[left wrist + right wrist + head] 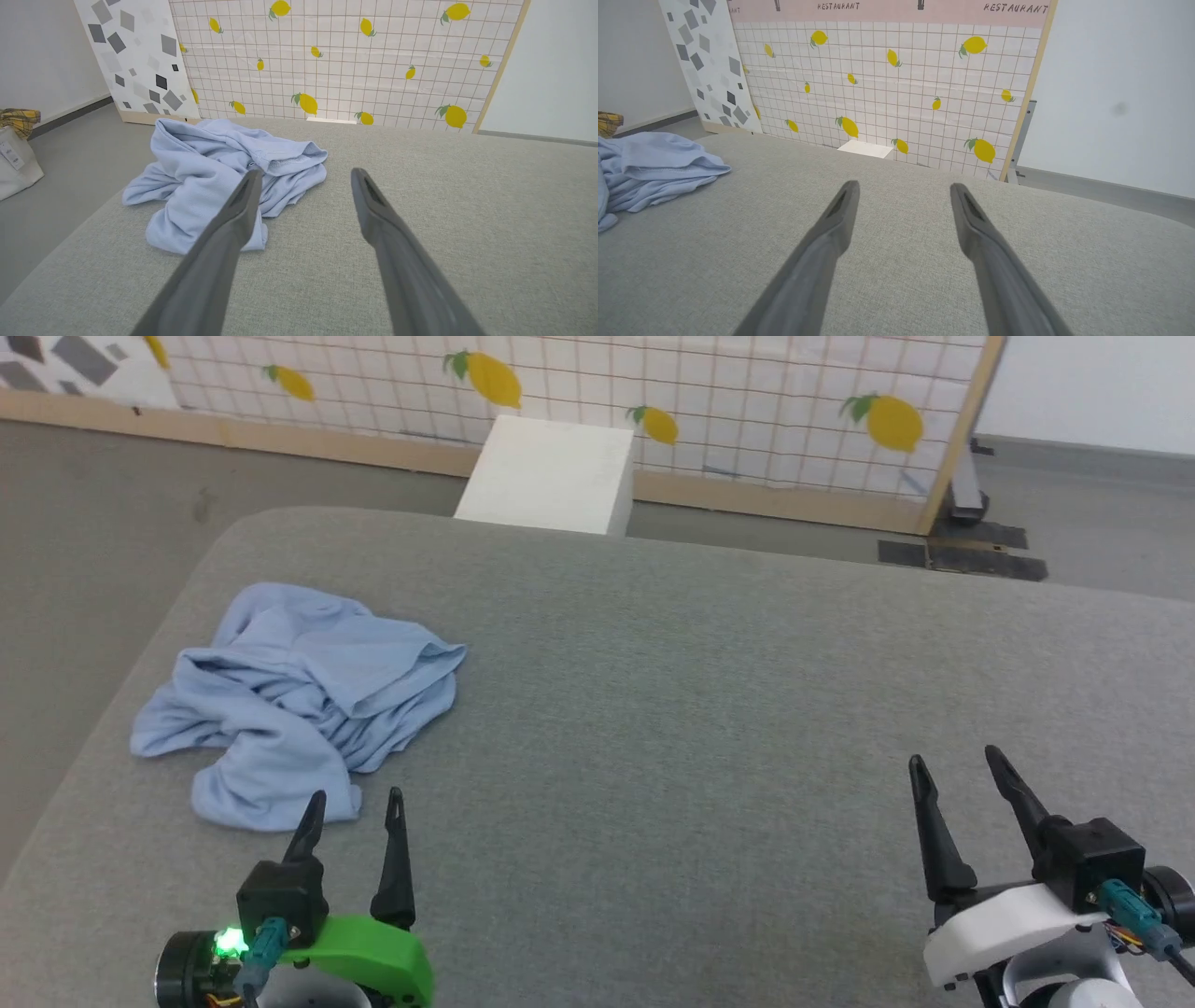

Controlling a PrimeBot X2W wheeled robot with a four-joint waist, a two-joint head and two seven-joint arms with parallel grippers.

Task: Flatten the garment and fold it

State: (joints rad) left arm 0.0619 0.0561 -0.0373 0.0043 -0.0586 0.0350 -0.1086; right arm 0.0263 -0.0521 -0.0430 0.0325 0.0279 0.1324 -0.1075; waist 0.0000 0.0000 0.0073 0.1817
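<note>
Head view
- Left tool (358, 793): released, the two dark fingers spread wide, nothing between them; low at the near left.
- Right tool (954, 756): released, fingers spread wide, nothing held; low at the near right, over bare tabletop (653, 709).
- Garment (299, 700): light blue, crumpled in a heap at the left of the tabletop, just beyond the left tool and well apart from the right tool.
- Contact: one left fingertip overlaps the garment's near hem; it does not touch.
- Surroundings: white box (551, 471) behind the far edge; lemon panel (747, 392) behind that; grey floor (84, 523) to the left.

Left wrist view
- Left tool (306, 171): fingers wide apart and empty.
- Garment (196, 186): ahead and to the left, partly behind the left finger; a stitched hem lies on top of the heap.
- Tabletop (444, 210): grey woven cloth, bare ahead and to the right.
- Surroundings: lemon panel (373, 70); grey-shapes panel (135, 56); white bag (14, 158) on the floor at the far left, with plaid cloth (18, 119) on top of it.

Right wrist view
- Right tool (904, 184): fingers wide apart and empty.
- Garment (654, 168): at the left edge, well apart from the fingers.
- Tabletop (1087, 242): bare between the tool and the garment.
- Surroundings: lemon panel (901, 84) lettered "RESTAURANT" along its top; white box (865, 149) at its foot.
</note>
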